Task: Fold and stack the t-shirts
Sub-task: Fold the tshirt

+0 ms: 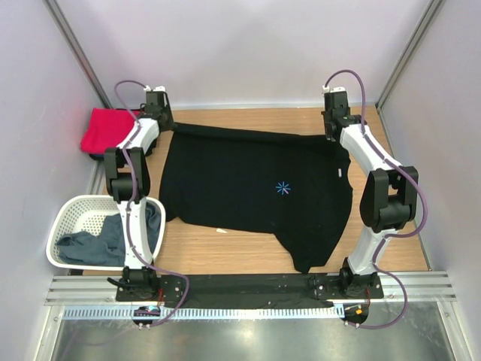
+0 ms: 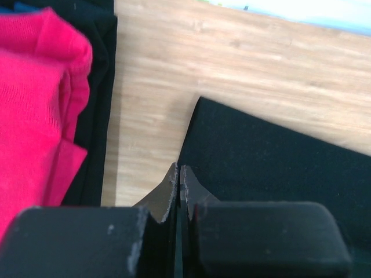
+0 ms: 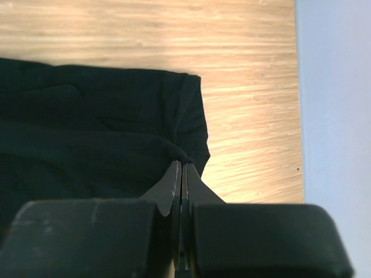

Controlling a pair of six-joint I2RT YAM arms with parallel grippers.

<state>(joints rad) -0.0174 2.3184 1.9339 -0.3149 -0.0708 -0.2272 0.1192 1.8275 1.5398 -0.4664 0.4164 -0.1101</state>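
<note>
Both grippers are clamped shut. The left gripper (image 2: 178, 171) has its tips at the far left corner of the black t-shirt (image 1: 248, 195), though I cannot tell whether cloth is pinched there. The right gripper (image 3: 181, 168) nips a bunched fold at the far right corner. That shirt lies spread across the wooden table (image 1: 225, 256), its blue star mark (image 1: 282, 188) facing up. A red t-shirt (image 1: 105, 131) lies near the left gripper, and a grey-blue t-shirt (image 1: 98, 244) sits in the white basket (image 1: 71, 218).
</note>
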